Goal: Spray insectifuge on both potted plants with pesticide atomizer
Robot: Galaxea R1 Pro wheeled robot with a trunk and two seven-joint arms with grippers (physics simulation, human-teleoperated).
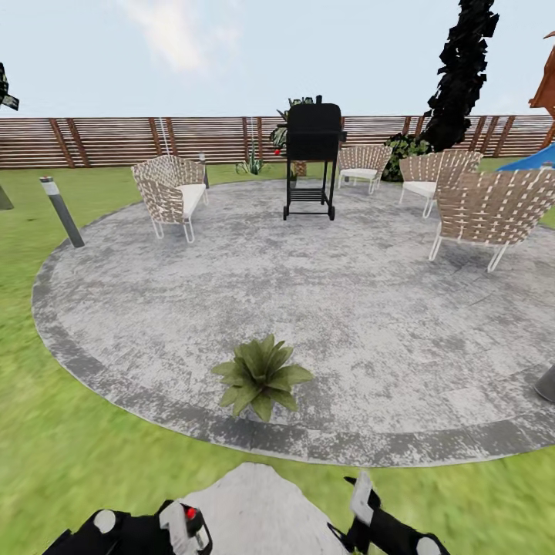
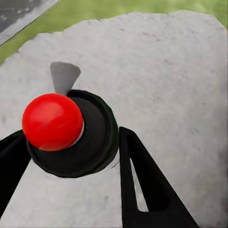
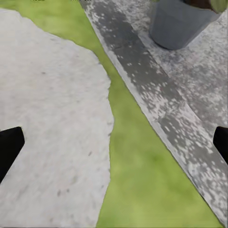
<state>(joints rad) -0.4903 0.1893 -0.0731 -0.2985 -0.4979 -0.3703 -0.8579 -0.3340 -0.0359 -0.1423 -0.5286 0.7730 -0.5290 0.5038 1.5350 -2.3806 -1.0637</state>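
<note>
Green lawn (image 1: 46, 432) all round, closed at the back by a brown slatted fence (image 1: 116, 140). Set into the grass, one round patch of mottled grey paving (image 1: 308, 308), laid out as a sitting area: four woven chairs, at the left edge (image 1: 171, 193), the far edge (image 1: 362, 163) and two on the right (image 1: 432, 176) (image 1: 493, 206), all turned inward toward one black grill (image 1: 312, 158) near the far edge. At least three bollard lights at the rim, one left (image 1: 62, 210), one farther back behind the left chair, one cut off at the right (image 1: 546, 381), probably there to mark the border.

One potted plant (image 1: 262, 375) counted, a low green rosette standing on the near edge of the paving, just inside the darker rim; its grey pot seen close in the right wrist view (image 3: 178, 23). One pale stepping stone (image 1: 254, 501) underneath both arms.

Left tool (image 2: 71, 137) clenched round a dark round body topped with a red knob, judged to be the pesticide atomizer (image 2: 92, 137) viewed end-on, carried upright over the stepping stone, presumably ready for spraying. Right tool (image 3: 114, 142) spread wide, nothing between its fingers, hanging above the grass strip between stone and paving, seemingly kept free.
</note>
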